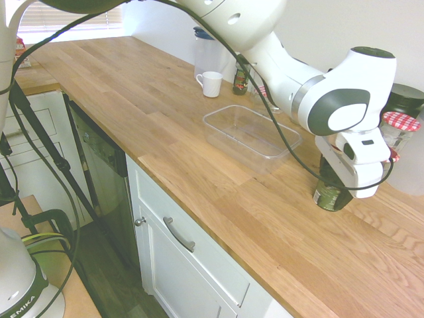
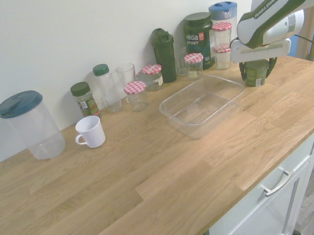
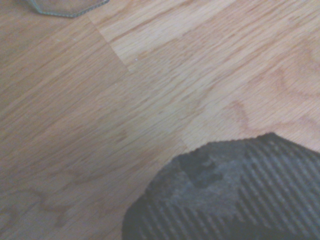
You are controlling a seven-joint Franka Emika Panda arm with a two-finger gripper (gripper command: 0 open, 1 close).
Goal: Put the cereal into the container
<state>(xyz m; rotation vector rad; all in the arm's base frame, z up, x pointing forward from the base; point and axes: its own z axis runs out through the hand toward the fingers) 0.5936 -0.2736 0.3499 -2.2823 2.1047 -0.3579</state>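
The first exterior view looks down along the table [image 1: 218,192] from above its front edge; the second faces the wall [image 2: 99,24] across it from the opposite side. Both share the tub [image 1: 246,136]. The wrist view looks down closely.

The surface is a wooden countertop [image 2: 142,174], light brown, with visible joined planks. On it there stand a clear plastic tub [image 2: 196,117], a white mug [image 2: 90,132], a clear pitcher with blue lid [image 2: 38,128], jars with red-checked lids [image 2: 137,99], a dark shaker bottle [image 2: 165,56] and a green cup [image 2: 255,75].
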